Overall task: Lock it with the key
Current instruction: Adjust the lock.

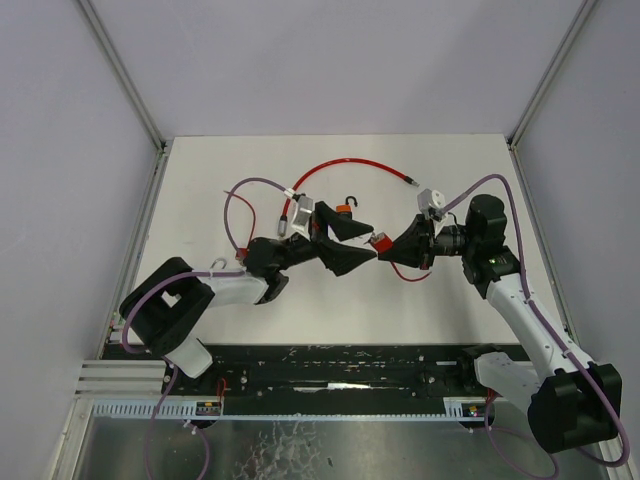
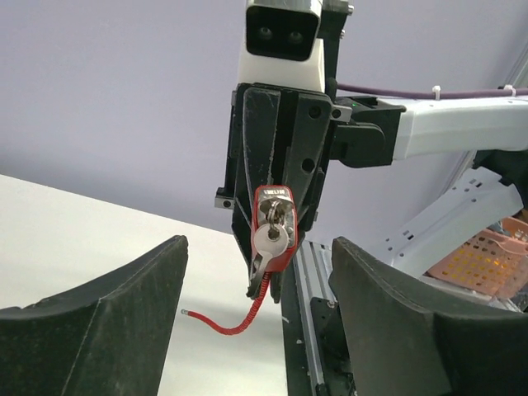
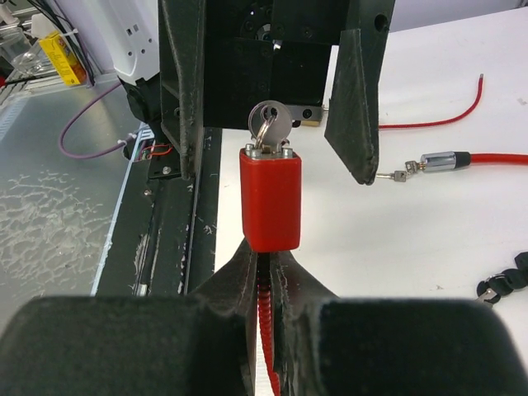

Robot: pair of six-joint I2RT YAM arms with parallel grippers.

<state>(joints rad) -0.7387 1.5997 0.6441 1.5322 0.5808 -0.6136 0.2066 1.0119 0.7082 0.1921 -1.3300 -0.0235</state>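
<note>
Over the left half of the white bench (image 1: 200, 200): left claw (image 1: 366, 243), stretched rightward toward the middle, spread wide. Flanks the key (image 3: 271, 124) with one black finger (image 3: 183, 82) on each side, touching neither key nor lock.

Between the two claws, clear of the bench top: red padlock (image 3: 271, 198), body upright in the right wrist view, key seated in its silver end and pointing at the left claw. Trails a red coiled cable (image 2: 247, 318) from the opposite end, down toward the bench.

Farther back on the bench: long red loop (image 1: 340, 163), arching from left to right. Near the right wrist camera's right edge, a metal tip (image 3: 437, 161) on a red lead, lying flat on the white surface, well apart from the padlock.

On the right: right claw (image 3: 264, 268), pressed together on the padlock's lower end, pinching it with the coiled cable running out between the fingers. Faces the left claw head-on, tips near but apart.
</note>
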